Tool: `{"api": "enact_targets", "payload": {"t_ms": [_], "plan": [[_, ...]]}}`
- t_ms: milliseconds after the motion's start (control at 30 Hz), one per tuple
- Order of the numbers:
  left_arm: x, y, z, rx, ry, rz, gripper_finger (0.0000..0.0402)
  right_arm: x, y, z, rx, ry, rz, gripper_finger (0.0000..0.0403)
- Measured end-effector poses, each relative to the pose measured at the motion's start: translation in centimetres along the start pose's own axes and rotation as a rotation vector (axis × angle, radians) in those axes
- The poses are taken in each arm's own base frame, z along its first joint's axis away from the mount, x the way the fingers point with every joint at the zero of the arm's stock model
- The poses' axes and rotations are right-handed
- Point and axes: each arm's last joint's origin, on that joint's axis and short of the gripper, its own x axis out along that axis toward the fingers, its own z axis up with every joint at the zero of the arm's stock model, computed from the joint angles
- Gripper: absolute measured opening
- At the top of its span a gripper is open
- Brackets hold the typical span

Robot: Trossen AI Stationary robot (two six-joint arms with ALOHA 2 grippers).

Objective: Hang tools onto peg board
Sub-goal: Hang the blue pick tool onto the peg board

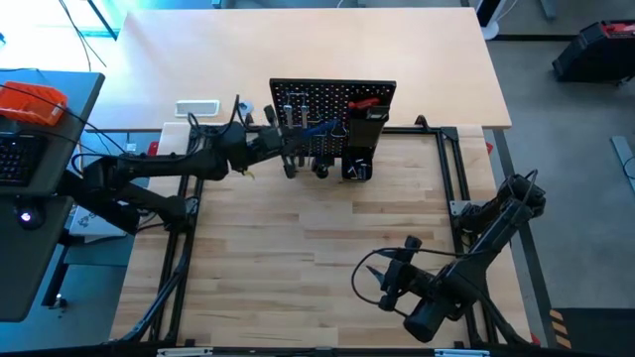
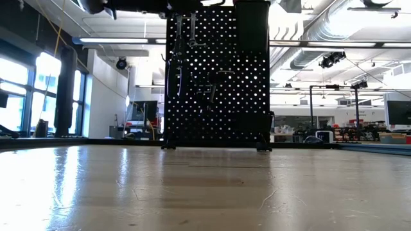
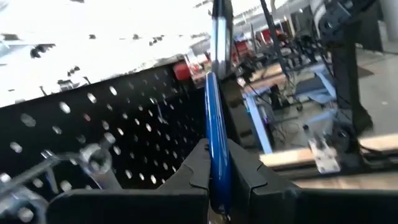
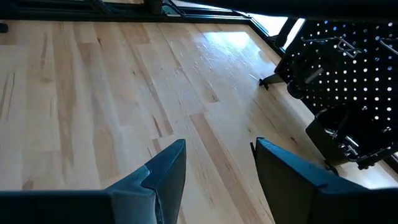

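The black peg board [image 1: 332,109] stands upright at the table's far middle, with wrenches [image 2: 191,32] and other tools hanging on its near face and a black box holder [image 1: 365,139] on its right side. My left gripper [image 1: 300,137] reaches in from the table's left, close in front of the board, shut on a blue-handled tool. A silver wrench [image 3: 93,158] hangs on the board beside it. My right gripper [image 4: 221,168] hovers open over the table's near right part [image 1: 375,278], with nothing between its fingers. My left gripper pinches the tool's blue handle [image 3: 216,165] between its two fingers. It comes roughly level from the table's left. The handle lies along the fingers and runs out past their tips, ending in a rounded blue tip. The tool is lifted clear of the table, next to the board's face.
Bare wooden tabletop [image 1: 298,248] lies between the board and my right arm. A black frame rail [image 1: 451,169] runs along the table's right side. A white flat item [image 1: 196,106] lies on the far surface left of the board, and an orange device [image 1: 32,99] sits off the table's left.
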Motion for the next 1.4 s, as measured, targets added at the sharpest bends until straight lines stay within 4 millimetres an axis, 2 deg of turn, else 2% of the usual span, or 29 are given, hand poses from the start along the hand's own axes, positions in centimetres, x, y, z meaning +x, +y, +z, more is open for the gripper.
{"api": "enact_targets", "payload": {"t_ms": [233,567,800,1233,1400], "plan": [[0.5,0.6,-0.6,-0.002,-0.020,0.020,0.0010,0.0,0.0,0.0,0.000,0.016,0.009,0.0185],[2.1,-0.1,-2.4,-0.011,-0.021,0.023,0.0010,0.6,-0.2,0.2,-0.007,0.023,-0.005,0.0185],[2.4,1.0,-3.8,-0.074,0.032,0.057,0.0010,0.6,-0.2,0.2,-0.007,0.029,-0.001,0.0185],[3.0,0.7,-5.3,-0.108,0.081,0.047,0.0010,0.7,-0.3,0.3,-0.008,0.019,-0.014,0.0185],[4.1,0.2,-4.8,-0.098,0.098,0.024,0.0010,0.8,-0.3,0.4,-0.008,0.019,-0.015,0.0185]]}}
